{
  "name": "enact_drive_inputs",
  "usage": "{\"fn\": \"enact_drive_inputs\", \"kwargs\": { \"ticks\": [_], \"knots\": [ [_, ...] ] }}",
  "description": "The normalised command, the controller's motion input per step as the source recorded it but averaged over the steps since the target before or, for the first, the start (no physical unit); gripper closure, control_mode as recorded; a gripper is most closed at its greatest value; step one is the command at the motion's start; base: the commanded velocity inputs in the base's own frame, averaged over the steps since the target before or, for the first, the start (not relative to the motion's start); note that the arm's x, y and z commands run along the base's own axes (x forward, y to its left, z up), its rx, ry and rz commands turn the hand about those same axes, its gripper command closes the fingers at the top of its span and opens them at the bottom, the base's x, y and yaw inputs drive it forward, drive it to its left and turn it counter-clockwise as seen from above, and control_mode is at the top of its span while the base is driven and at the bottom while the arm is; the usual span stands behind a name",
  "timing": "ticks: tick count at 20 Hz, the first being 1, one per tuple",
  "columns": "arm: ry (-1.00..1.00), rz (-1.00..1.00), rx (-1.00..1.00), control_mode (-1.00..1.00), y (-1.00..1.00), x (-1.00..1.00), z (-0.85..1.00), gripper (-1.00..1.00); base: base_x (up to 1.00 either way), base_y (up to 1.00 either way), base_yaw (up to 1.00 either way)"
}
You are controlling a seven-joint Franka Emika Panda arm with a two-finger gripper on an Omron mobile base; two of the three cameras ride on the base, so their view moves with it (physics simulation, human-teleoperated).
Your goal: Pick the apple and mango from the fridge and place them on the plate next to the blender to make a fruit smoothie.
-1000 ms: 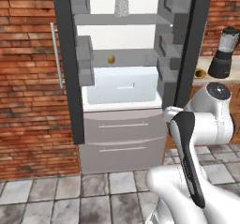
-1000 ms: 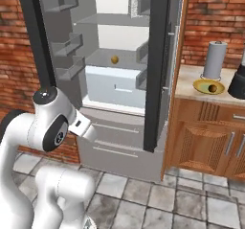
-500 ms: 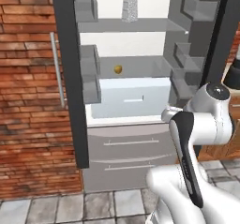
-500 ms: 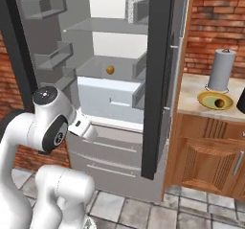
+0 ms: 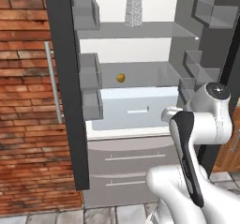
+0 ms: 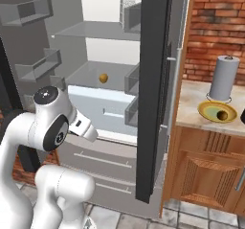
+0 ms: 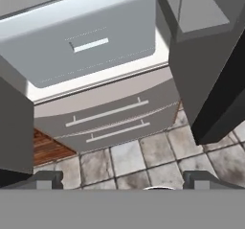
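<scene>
Small round yellow-orange fruit (image 5: 120, 78), likely mango: on glass shelf inside open grey fridge (image 6: 152, 98), above pale drawer. Judged light, firm, smooth, prone to rolling; grasp across middle. Hand (image 7: 122, 180) fingers spread, empty.

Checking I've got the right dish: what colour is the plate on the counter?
The plate is yellow with an olive-green inner band, clearest in the right base view.

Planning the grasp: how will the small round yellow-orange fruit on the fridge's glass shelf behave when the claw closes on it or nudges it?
The small round yellow-orange fruit looks rounded with no flat side, so a nudge would probably roll it along the glass shelf. Its smooth surface may slip between the claw's narrow fingertips. It looks small, so likely light.
</scene>
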Motion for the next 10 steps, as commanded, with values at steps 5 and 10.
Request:
{"fn": "enact_drive_inputs", "kwargs": {
  "ticks": [5,10],
  "knots": [
    [0.0,0.0,0.0,1.0,0.0,0.0,0.0,-1.0,0.23,0.25,0.01],
    [0.0,0.0,0.0,1.0,0.0,0.0,0.0,-1.0,0.27,0.39,0.01]
  ]
}}
